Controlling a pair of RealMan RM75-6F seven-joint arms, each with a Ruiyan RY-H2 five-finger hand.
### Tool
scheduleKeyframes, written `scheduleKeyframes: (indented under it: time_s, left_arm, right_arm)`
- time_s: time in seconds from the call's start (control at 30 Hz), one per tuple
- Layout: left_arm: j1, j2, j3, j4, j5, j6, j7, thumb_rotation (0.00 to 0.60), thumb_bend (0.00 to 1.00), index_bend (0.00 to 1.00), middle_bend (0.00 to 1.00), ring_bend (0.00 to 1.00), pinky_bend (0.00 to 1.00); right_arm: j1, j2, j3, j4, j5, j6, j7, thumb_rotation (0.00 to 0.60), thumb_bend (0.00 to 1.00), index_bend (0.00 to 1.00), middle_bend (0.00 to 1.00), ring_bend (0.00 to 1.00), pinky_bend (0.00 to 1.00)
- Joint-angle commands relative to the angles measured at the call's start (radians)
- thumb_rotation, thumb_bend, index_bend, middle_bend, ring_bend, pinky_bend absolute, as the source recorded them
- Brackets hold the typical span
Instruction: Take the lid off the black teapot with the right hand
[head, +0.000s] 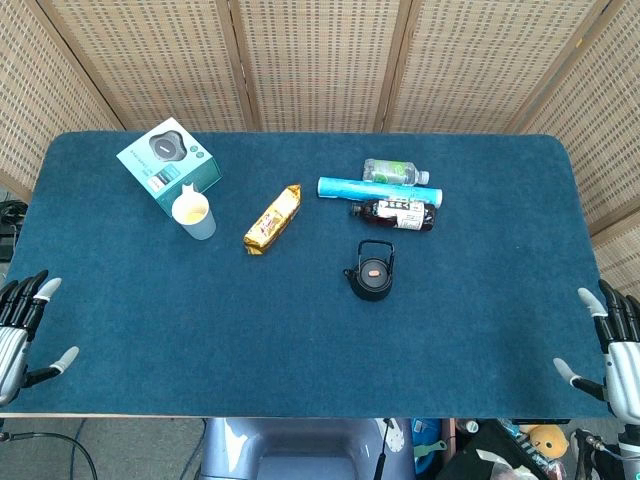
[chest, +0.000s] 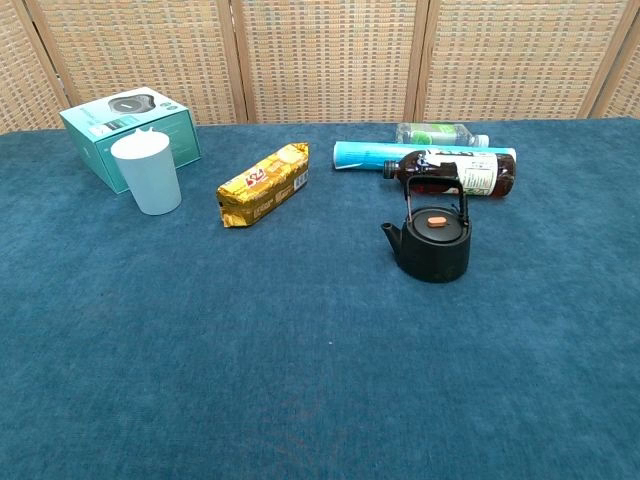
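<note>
Head view. Nearest the camera, at the table's near corners: left hand (head: 22, 330) and right hand (head: 612, 350), both with fingers spread apart and holding nothing, both hovering above the edge of the blue cloth table (head: 300, 350). Well apart from either, near the middle and slightly toward the right: black teapot (head: 371, 272), upright, handle raised, lid (head: 373, 268) seated with an orange knob on top. Just behind: a dark bottle (head: 393, 213), a blue tube (head: 378, 188) and a clear bottle (head: 396, 172), all lying down. Further left: a gold snack packet (head: 274, 219), a cup (head: 194, 214) and a teal box (head: 167, 166).

Chest view. Neither hand visible. Closest: teapot (chest: 431, 241), spout to the left, lid (chest: 436, 222) in place beneath the raised handle (chest: 436, 197), standing clear of the bottles behind.

Judged as the very start: lid untouched, reach not begun. Next move likely a long reach by the right hand inward and forward, then a fine pinch on the small knob, threading past the raised handle without tipping the pot.

Writing: labels on bottles, packet and box present but too small to read.
</note>
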Motion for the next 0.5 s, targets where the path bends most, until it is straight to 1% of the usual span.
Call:
scheduleKeyframes:
  time_s: [0.03, 0.23, 0.3, 0.4, 0.5]
  left_arm:
    - [-0.001, 0.000, 0.000, 0.000, -0.002, -0.003, -0.001, 0.600, 0.23, 0.00, 0.00, 0.00, 0.00]
    - [-0.002, -0.002, -0.002, 0.002, -0.003, -0.004, 0.005, 0.600, 0.23, 0.00, 0.00, 0.00, 0.00]
    - [-0.005, -0.005, -0.003, 0.004, -0.005, -0.007, 0.007, 0.600, 0.23, 0.00, 0.00, 0.00, 0.00]
    - [-0.009, -0.013, -0.007, 0.009, -0.007, -0.010, 0.013, 0.600, 0.23, 0.00, 0.00, 0.00, 0.00]
    - [-0.013, -0.019, -0.009, 0.010, -0.013, -0.019, 0.023, 0.600, 0.23, 0.00, 0.00, 0.00, 0.00]
  right_arm:
    - [0.001, 0.000, 0.000, 0.000, 0.001, -0.002, 0.000, 0.600, 0.06, 0.00, 0.00, 0.00, 0.00]
    - [0.009, 0.001, 0.000, -0.003, 0.002, -0.017, 0.002, 0.600, 0.06, 0.00, 0.00, 0.00, 0.00]
    - [0.029, -0.006, 0.011, 0.000, 0.004, -0.037, -0.005, 0.600, 0.06, 0.00, 0.00, 0.00, 0.00]
    - [0.080, -0.016, 0.035, 0.002, 0.016, -0.097, -0.025, 0.600, 0.06, 0.01, 0.00, 0.00, 0.00]
    - [0.156, -0.008, 0.073, -0.017, 0.033, -0.184, -0.052, 0.600, 0.09, 0.06, 0.00, 0.00, 0.00]
